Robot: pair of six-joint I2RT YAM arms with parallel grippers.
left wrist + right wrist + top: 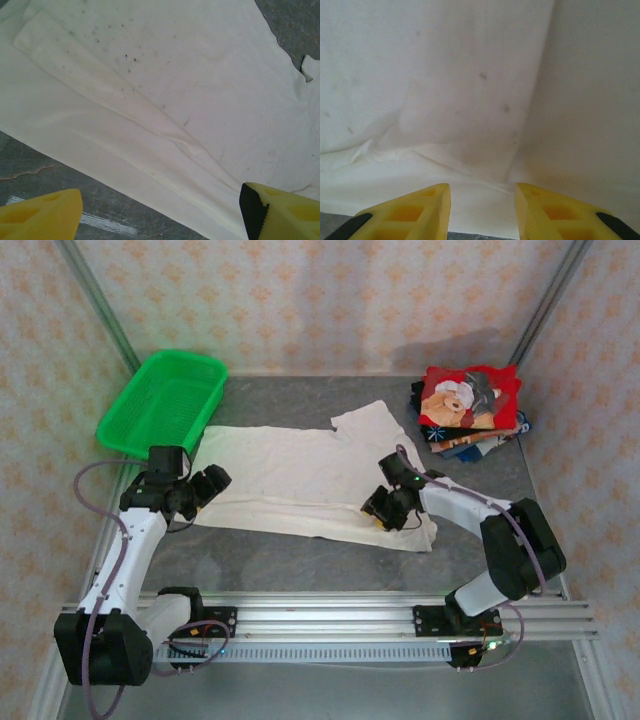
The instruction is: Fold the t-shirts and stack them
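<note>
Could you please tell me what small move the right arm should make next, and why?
Probably close the right tool on the shirt. Its jaws stand apart astride the shirt's near edge, with cloth bunched just ahead of them, so a pinch there should secure that edge for folding. The left tool hangs open at the shirt's other end.

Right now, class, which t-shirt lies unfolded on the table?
The large off-white t-shirt, spread out flat; the coloured shirts sit folded in a stack at the far right.

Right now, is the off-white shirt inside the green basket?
No, the off-white shirt lies spread on the table beside the green basket.
</note>
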